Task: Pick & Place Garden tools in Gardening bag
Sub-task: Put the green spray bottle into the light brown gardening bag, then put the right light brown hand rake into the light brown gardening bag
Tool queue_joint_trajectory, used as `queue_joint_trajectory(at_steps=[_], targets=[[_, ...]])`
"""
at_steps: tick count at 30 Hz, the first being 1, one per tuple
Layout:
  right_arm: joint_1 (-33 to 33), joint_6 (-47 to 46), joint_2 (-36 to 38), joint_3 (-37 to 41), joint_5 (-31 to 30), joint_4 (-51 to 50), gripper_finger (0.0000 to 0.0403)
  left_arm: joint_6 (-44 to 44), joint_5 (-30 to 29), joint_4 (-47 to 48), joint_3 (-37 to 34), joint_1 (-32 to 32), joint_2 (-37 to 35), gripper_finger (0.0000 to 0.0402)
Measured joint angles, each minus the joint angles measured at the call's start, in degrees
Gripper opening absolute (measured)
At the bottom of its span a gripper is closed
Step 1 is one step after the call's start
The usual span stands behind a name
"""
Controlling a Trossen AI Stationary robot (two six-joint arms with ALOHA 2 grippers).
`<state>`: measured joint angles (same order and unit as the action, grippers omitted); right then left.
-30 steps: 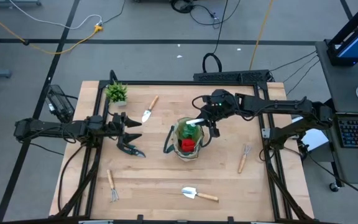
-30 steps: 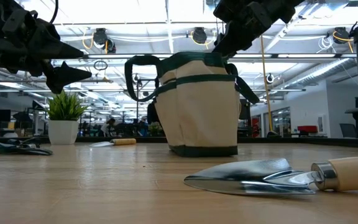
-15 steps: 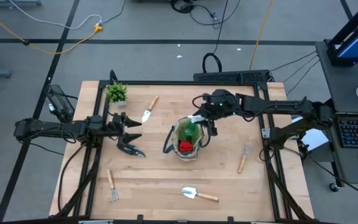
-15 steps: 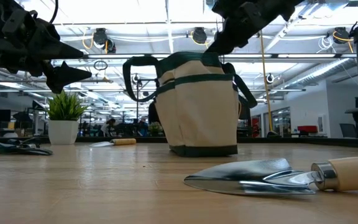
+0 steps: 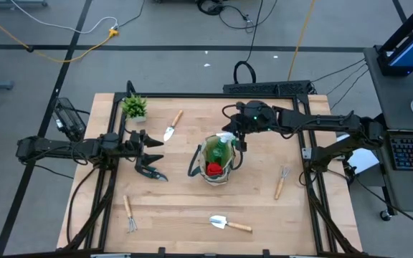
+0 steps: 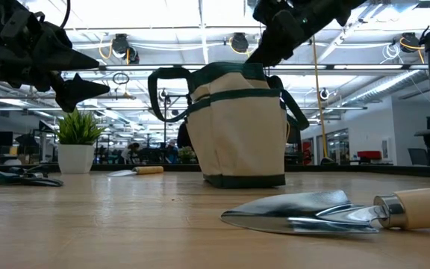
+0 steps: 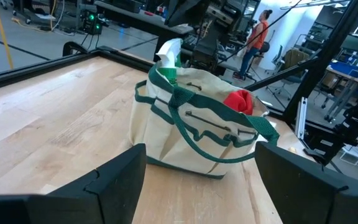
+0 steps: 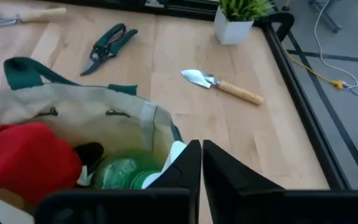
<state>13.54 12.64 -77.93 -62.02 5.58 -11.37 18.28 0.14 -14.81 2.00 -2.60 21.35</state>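
Observation:
The beige gardening bag [image 5: 217, 161] with dark green trim stands mid-table and also shows in the low view [image 6: 237, 127]. In it are a red glove [image 8: 23, 155] and the green spray bottle [image 8: 120, 171] with its white nozzle [image 7: 166, 53]. My right gripper [image 5: 235, 137] hangs over the bag's far rim, its fingers [image 8: 188, 163] close together at the nozzle. My left gripper [image 5: 153, 149] waits open left of the bag, above the dark pruning shears [image 5: 151, 172]. On the table lie a trowel [image 5: 172, 127], a second trowel [image 5: 229, 224], a fork [image 5: 129, 213] and a second fork [image 5: 282, 181]. My right gripper is shut at the spray bottle's white nozzle [image 8: 174, 154], coming from above and slanting down into the bag's mouth. My own fingers hide the place of contact, so the part between them cannot be told. The bottle stands in the bag, nozzle up, beside the glove.
A small potted plant [image 5: 134, 107] stands at the far left corner of the table. The bag's loop handle [image 5: 194, 161] droops toward the left. A dark frame rail [image 8: 303, 106] runs along the table's edges.
My right gripper has moved a little toward the far side with the spray bottle. The bottle still stands in the bag beside the glove. The bag's handles have shifted slightly.

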Motion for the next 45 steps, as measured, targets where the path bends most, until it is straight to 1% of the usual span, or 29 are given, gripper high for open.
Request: queue_joint_trajectory(at_steps=[2,5,10,13,15,18,23,25,27,29,35,42,45], targets=[[0.0,-0.7,0.0,0.0,0.1,-0.4,0.0012,0.0,0.0,0.0,0.0,0.0,0.0,0.0308],[0.0,-1.5,-0.1,0.0,0.1,-2.0,0.0004,0.0,0.0,0.0,0.0,0.0,0.0,0.0308],[0.0,-2.4,-2.4,0.0,-1.0,-4.5,0.0002,0.0,0.0,-0.2,0.0,0.0,0.0,0.0308],[-0.9,-2.5,-4.7,-0.2,-1.1,-3.2,0.0001,-0.4,0.0,-0.4,0.0,0.0,0.0,0.0308],[-1.6,-2.5,-4.9,0.0,-1.1,-4.1,0.0001,-0.2,0.0,-0.5,0.0,0.0,0.0,0.0308],[-2.4,-1.8,-5.5,-0.1,-1.1,-2.3,0.0001,-0.2,0.0,-0.5,0.0,0.0,0.0,0.0308],[-2.5,-1.4,-4.8,-0.1,-1.8,-0.5,0.0001,-0.2,0.0,-0.8,0.0,0.0,0.0,0.0308],[-2.5,-1.2,-4.0,0.1,-3.8,-0.8,0.0001,-0.2,0.0,-0.8,0.0,0.0,0.0,0.0308],[-2.5,-0.2,-3.6,-0.1,-4.9,1.3,0.0001,-0.2,0.0,-0.9,0.0,0.0,0.0,0.0308],[-2.5,0.2,-2.4,-0.1,-5.6,0.8,0.0001,-0.2,0.0,-1.1,0.0,0.0,0.0,0.0308],[-2.1,0.2,0.3,0.0,-5.5,2.1,0.0001,-0.2,-0.2,-2.5,0.0,0.0,0.0,0.0308],[-0.5,-1.3,3.6,0.0,-5.2,1.2,0.0,0.2,-0.6,-3.1,0.0,0.0,0.0,0.0308],[1.1,-3.0,4.9,0.0,-3.2,0.7,0.0,0.2,-0.6,-3.1,0.0,0.0,0.0,0.0308]])
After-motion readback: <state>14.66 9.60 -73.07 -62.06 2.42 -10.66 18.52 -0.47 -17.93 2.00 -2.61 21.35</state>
